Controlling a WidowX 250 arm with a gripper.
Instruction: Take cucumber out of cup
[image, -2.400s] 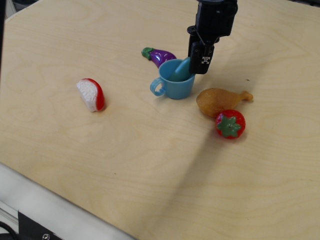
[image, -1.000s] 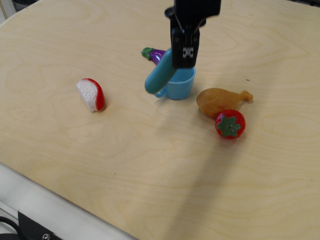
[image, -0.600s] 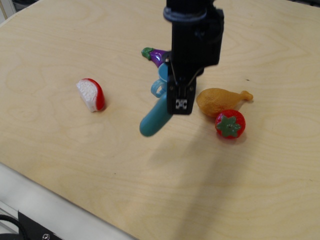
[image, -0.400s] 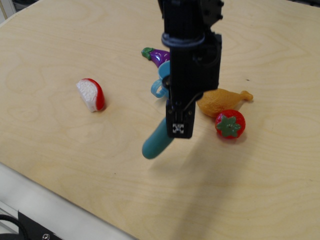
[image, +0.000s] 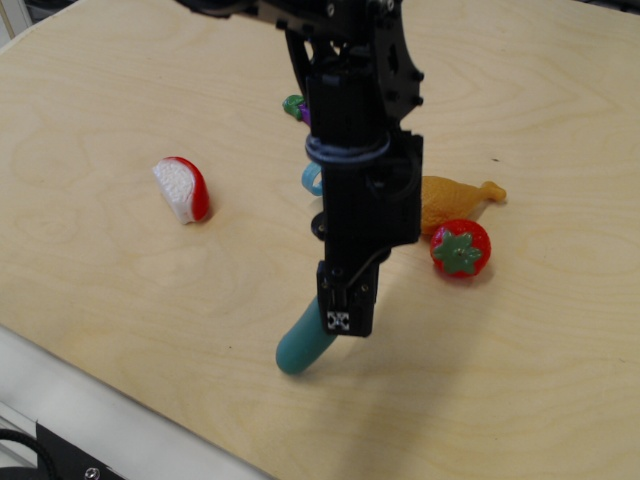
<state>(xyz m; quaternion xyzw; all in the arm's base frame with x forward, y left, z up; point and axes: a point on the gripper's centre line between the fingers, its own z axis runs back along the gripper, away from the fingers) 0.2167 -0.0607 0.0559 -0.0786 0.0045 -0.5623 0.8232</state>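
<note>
My gripper (image: 341, 318) is shut on the upper end of the teal-green cucumber (image: 302, 345), which hangs tilted down to the left, its lower end close to or at the wooden table near the front. The light blue cup stands behind the arm; only its loop handle (image: 312, 180) shows, the rest is hidden by the arm. The cucumber is well clear of the cup, toward the front edge.
A red and white wedge (image: 183, 188) lies at the left. A chicken drumstick (image: 455, 193) and a red tomato (image: 460, 248) lie at the right. The purple eggplant's green stem (image: 293, 104) peeks out behind the arm. The table's front edge (image: 110, 410) is close.
The gripper lifted the cucumber out of the cup and carried it toward the front of the table, lowering it near the surface. The cup stayed in place.
</note>
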